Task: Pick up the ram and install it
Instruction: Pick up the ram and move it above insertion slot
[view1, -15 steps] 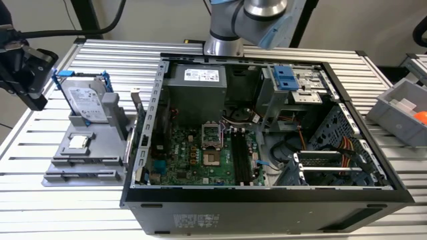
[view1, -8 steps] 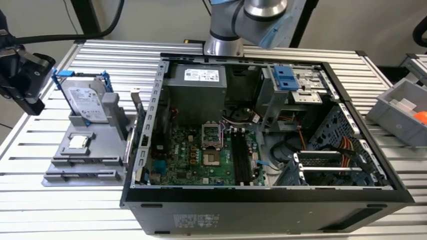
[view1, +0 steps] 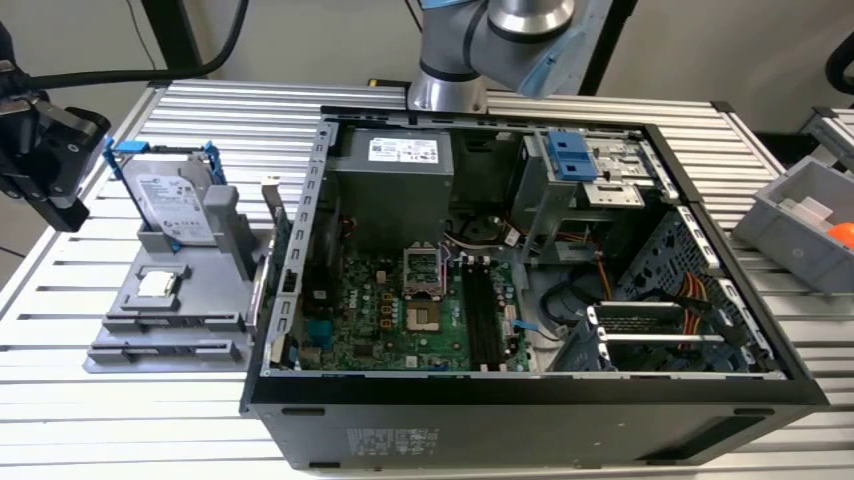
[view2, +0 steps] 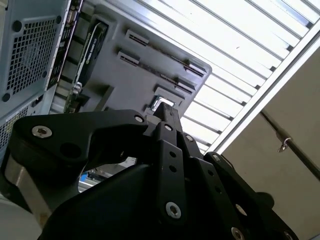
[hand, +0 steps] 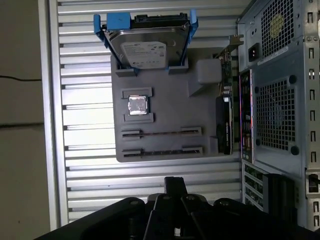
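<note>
Gripper (hand: 175, 184): fingers closed, nothing between them; hovers over slatted table (hand: 150, 175), near grey tray (hand: 165, 107). On tray, nearest first: 2 long slots, each showing thin edge-on strip, apparently ram (hand: 161, 151); 1 square chip (hand: 138, 105); 1 hard drive (hand: 146, 47) in blue frame. Beside tray: 1 open computer case (view1: 534, 400).

From where I stand the arm (view1: 497, 22) rises at the far side, its silver-and-blue joint up high. Its black wrist end (view1: 43, 150) hangs tilted at the exterior view's left. In both wrist views the pincer (hand: 175, 184) (view2: 166, 109) has its fingertips pressed together, empty.
</note>
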